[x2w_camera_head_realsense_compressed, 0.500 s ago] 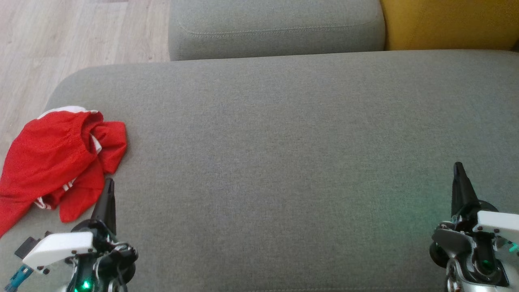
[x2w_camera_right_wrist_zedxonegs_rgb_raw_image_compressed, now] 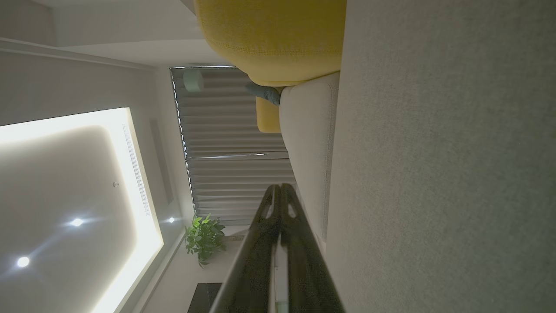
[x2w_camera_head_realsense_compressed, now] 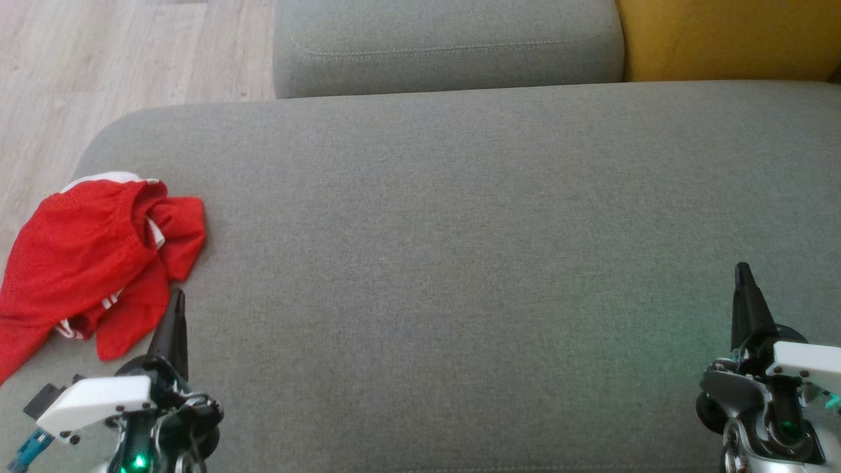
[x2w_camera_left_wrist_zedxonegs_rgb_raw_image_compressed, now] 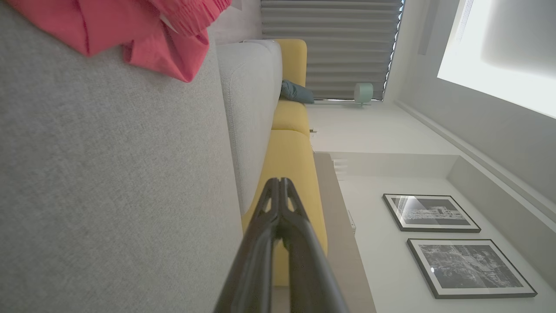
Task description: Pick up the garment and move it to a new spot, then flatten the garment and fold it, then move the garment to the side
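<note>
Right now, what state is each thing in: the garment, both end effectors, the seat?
Red garment: crumpled in a heap at the seat's left end, unfolded, not held.
Left end effector: shut, empty, beside the garment.
Right end effector: shut, empty, above the seat.
Grey seat cushion: bare apart from the garment.

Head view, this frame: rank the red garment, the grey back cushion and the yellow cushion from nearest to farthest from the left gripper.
1. Red garment: crumpled at the left edge of the seat, right beside the left gripper.
2. Grey back cushion: behind the seat, toward the middle.
3. Yellow cushion: at the far back right.
</note>
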`<state>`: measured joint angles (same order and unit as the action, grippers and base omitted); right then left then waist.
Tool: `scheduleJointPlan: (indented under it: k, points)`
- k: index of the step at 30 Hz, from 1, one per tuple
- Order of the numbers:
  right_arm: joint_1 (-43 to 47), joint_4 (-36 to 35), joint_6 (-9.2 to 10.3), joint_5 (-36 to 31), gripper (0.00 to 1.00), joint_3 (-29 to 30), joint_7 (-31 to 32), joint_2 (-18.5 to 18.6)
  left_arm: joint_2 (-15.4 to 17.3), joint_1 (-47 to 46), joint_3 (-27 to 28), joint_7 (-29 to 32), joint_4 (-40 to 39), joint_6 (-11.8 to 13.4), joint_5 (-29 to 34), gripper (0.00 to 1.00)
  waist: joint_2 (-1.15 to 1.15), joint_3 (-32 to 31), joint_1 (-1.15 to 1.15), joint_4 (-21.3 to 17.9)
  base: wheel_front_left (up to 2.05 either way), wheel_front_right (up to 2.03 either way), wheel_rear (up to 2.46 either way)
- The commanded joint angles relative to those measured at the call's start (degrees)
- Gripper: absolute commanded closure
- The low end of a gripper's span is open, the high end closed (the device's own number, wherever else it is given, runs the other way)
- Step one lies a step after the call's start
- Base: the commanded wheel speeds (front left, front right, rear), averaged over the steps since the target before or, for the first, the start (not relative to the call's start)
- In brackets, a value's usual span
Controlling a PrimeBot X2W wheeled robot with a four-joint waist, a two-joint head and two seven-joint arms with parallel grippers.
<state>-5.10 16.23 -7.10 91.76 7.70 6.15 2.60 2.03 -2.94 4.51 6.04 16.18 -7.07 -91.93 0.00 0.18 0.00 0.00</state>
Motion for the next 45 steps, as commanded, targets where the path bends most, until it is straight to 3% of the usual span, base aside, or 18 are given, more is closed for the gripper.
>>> scheduleJointPlan:
  k: [1,5,6,10,25,45]
  points:
    - [-1.08,-2.21,-0.39,0.43,1.00,-1.20,0.32,0.28,0.85,-3.24,1.98,0.43,-2.15,-0.42,-0.26,1.00,0.00,0.00,0.00,0.00,0.00,0.00,0.00]
    - [-1.08,-2.21,-0.39,0.43,1.00,-1.20,0.32,0.28,0.85,-3.24,1.98,0.43,-2.15,-0.42,-0.26,1.00,0.00,0.00,0.00,0.00,0.00,0.00,0.00]
    - [0.00,-0.01,0.00,0.00,0.00,0.00,0.00,0.00,0.00,0.00,0.00,-0.01,0.01,0.00,0.00,0.00,0.00,0.00,0.00,0.00,0.00,0.00,0.00]
    - [1.36,3.57,0.07,-0.01,0.00,-0.12,-0.02,-0.26,-0.65,2.13,-0.18,-0.11,3.50,0.11,0.00,0.00,0.00,0.01,0.00,0.00,0.00,0.00,0.00]
    - [0.31,2.90,0.01,-3.81,0.00,-2.62,-2.39,0.64,-0.47,1.24,-0.47,-2.45,3.09,0.05,5.18,0.00,0.00,0.24,0.00,0.02,0.00,0.00,0.00]
    - [-1.55,3.60,-0.06,-20.97,0.00,-4.07,-5.78,0.16,-0.24,-0.04,-1.01,-5.81,2.15,0.95,21.75,0.00,0.00,0.74,0.00,-0.17,0.00,0.00,0.00]
